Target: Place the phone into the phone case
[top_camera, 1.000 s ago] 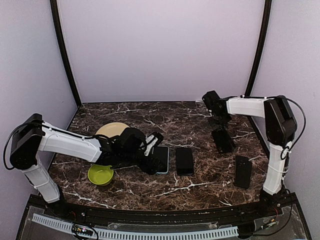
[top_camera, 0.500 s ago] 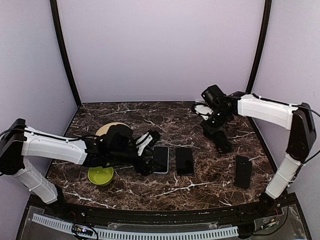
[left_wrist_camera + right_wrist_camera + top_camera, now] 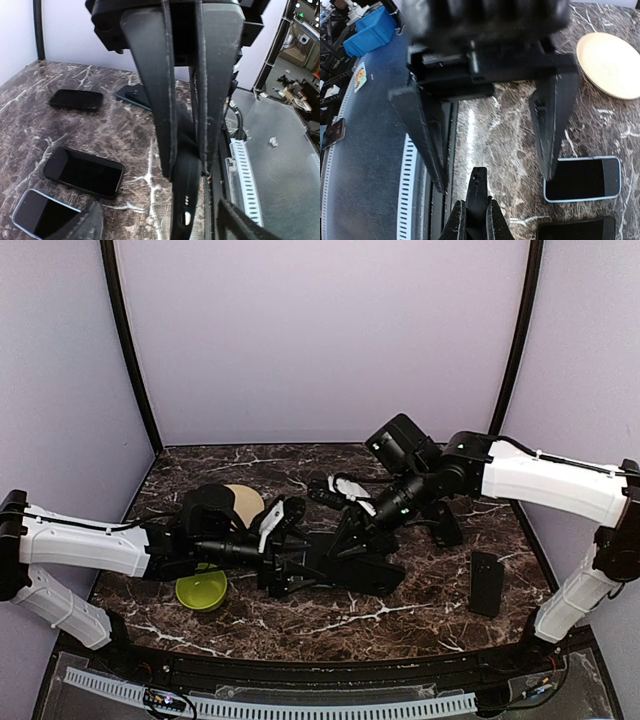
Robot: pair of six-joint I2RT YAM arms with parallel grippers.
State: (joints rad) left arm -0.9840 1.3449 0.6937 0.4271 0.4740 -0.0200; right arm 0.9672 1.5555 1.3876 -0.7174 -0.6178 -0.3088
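Top: my left gripper [image 3: 292, 552] and right gripper [image 3: 352, 532] sit close together over mid-table. Left wrist: my left fingers [image 3: 85, 227] stand wide; the right gripper pinches a thin black slab [image 3: 184, 200], phone or case I cannot tell. Right wrist: 1 blue-edged phone [image 3: 582, 179] lies flat beside my left fingertip.

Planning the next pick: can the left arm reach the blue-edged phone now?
Probably yes: the left claw is open and the blue-edged phone lies uncovered beside it, though the right claw, holding a thin dark item, crowds its mouth.
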